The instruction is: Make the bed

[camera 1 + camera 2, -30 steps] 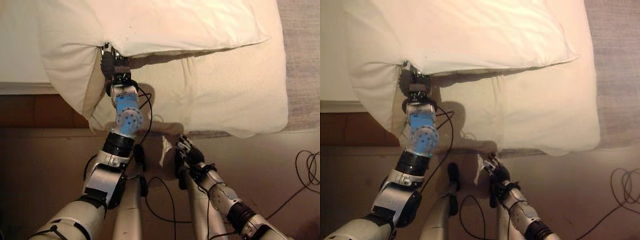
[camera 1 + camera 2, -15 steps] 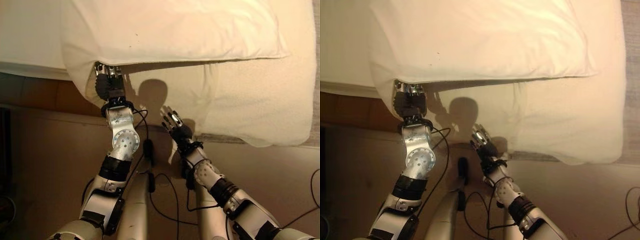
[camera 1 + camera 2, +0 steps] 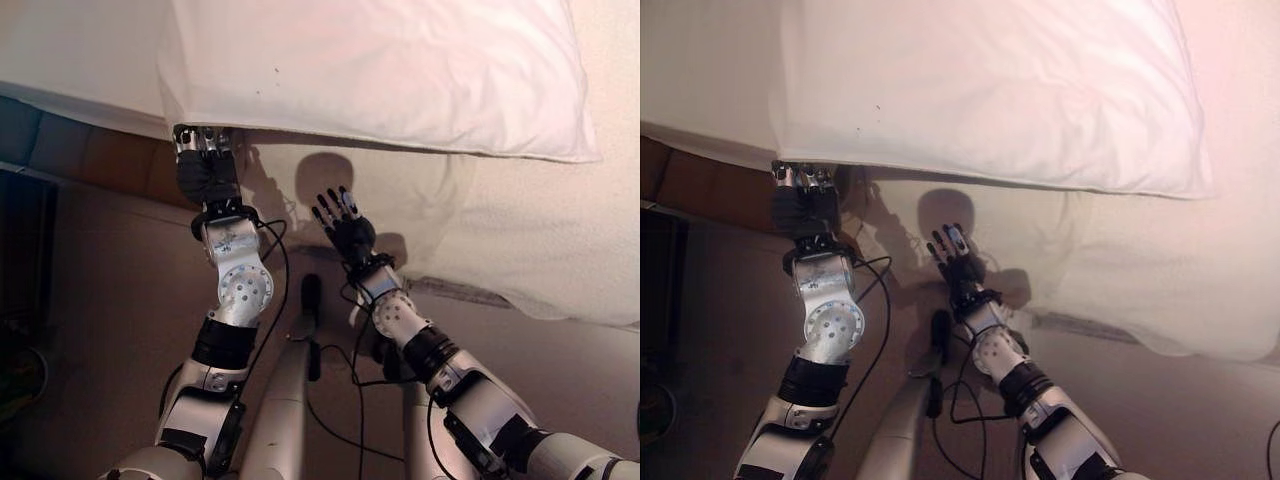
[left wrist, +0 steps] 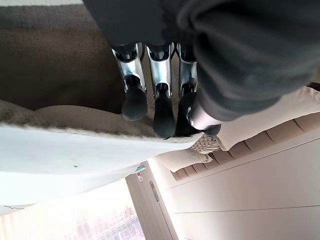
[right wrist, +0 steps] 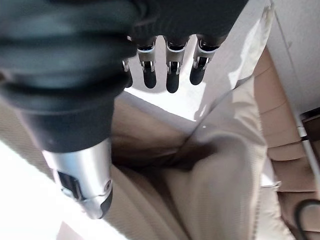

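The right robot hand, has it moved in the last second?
Yes. The right robot hand rose a little, below the hanging cream blanket, and now spreads open before it.

You will find no readable text here. No label, number or sign can be made out on any surface in any of these views.

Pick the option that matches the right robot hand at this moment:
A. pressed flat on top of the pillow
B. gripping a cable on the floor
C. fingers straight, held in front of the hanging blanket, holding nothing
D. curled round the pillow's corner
C: the right robot hand has straight, spread fingers in front of the blanket, below the pillow, and holds nothing.
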`<state>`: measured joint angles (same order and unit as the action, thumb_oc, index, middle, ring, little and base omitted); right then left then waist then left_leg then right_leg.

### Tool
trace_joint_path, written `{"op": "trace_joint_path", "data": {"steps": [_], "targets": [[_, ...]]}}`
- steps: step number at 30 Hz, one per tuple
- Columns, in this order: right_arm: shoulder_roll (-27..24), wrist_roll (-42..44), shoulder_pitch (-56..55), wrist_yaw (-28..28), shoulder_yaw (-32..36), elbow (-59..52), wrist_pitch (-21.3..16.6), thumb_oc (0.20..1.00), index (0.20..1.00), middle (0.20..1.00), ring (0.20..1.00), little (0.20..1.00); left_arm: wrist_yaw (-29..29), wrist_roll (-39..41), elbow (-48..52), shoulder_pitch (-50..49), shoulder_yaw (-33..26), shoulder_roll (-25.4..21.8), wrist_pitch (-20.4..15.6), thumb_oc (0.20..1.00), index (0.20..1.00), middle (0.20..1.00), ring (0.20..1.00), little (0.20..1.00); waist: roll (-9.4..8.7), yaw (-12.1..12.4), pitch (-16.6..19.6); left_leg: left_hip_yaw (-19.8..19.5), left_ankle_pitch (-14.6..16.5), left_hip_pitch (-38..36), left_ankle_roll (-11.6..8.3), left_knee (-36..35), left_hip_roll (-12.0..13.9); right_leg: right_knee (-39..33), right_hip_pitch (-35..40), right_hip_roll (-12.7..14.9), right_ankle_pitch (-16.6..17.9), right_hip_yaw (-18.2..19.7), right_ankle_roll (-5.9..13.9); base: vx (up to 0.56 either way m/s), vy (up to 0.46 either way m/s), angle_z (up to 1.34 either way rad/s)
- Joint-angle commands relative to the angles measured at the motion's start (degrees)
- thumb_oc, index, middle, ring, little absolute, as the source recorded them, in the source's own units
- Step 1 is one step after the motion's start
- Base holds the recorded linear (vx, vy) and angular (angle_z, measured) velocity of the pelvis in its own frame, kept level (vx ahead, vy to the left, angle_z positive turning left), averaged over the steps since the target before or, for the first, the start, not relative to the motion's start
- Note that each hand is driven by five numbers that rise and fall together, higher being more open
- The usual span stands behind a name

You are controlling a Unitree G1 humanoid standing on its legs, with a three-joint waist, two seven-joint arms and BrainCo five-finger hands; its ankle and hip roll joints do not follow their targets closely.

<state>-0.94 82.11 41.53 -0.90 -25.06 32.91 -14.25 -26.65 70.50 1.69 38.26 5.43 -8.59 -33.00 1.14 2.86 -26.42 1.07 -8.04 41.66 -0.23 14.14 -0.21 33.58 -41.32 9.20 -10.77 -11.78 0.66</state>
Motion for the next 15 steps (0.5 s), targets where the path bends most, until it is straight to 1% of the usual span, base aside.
{"op": "trace_joint_path", "data": {"steps": [1,4,5,8,9,14,15], "targets": [[2.6,3.9,3.5,-1.5,3.9,-0.3,-3.7,1.000,1.000,1.000,1.000,1.000,2.6,-6.1,7.1,1.7,-1.8,-0.5,-4.9,0.200,0.200,0.200,0.200,0.200,3.61,2.3,1.9,2.1,9.8,0.1,1.81,7.2,-2.5,-10.4,0.2,-0.5,10.0,0.5,5.05,0.00,0.000,0.00],[3.5,6.3,6.2,-1.6,6.1,0.9,-4.7,1.000,1.000,1.000,1.000,1.000,2.5,-6.1,6.8,2.2,-1.3,0.2,-5.0,0.200,0.200,0.200,0.200,0.200,3.93,2.4,2.2,2.1,9.8,0.4,1.90,7.1,-2.5,-10.3,-0.2,-0.6,9.9,0.6,5.02,0.01,0.003,-0.01],[3.9,7.7,8.1,-1.7,7.5,1.2,-5.3,1.000,1.000,1.000,1.000,1.000,2.5,-6.0,6.5,2.6,-0.7,0.6,-5.0,0.200,0.200,0.200,0.200,0.200,4.30,2.5,2.2,2.1,9.7,0.8,1.94,7.1,-2.6,-10.2,-0.6,-0.6,9.8,0.7,4.97,0.00,0.000,0.00],[3.8,8.3,9.3,-1.6,8.2,1.4,-5.9,1.000,1.000,1.000,1.000,1.000,2.5,-5.8,6.4,3.1,-0.4,0.8,-5.1,0.200,0.200,0.200,0.200,0.200,4.36,2.6,2.3,2.0,9.7,1.0,1.96,7.1,-2.6,-10.1,-0.8,-0.6,9.6,0.7,4.97,0.00,0.000,0.00],[3.7,8.6,11.0,-1.4,9.5,1.3,-6.3,1.000,1.000,1.000,1.000,1.000,2.5,-5.8,6.2,3.7,-0.1,1.2,-5.1,0.200,0.200,0.200,0.200,0.200,4.54,2.6,2.5,1.9,9.7,1.1,1.96,7.0,-2.6,-10.0,-1.0,-0.5,9.6,0.7,4.96,0.00,0.000,0.00],[2.7,9.3,13.8,-1.1,11.4,0.7,-7.5,1.000,1.000,1.000,1.000,1.000,2.4,-5.4,5.3,4.8,0.7,1.7,-5.0,0.200,0.200,0.200,0.200,0.200,4.60,2.6,2.8,1.7,9.8,1.7,2.08,7.1,-2.7,-9.7,-1.8,-0.5,9.4,0.7,4.93,0.00,0.001,0.01],[2.1,9.6,14.9,-0.8,12.1,0.0,-8.5,1.000,1.000,1.000,1.000,1.000,2.4,-5.3,5.0,5.3,0.9,1.8,-5.0,0.200,0.200,0.200,0.200,0.200,4.62,2.5,2.7,1.8,9.9,2.1,2.09,7.6,-2.8,-9.3,-2.2,-0.5,9.4,0.8,4.93,0.00,0.000,0.00]]}}
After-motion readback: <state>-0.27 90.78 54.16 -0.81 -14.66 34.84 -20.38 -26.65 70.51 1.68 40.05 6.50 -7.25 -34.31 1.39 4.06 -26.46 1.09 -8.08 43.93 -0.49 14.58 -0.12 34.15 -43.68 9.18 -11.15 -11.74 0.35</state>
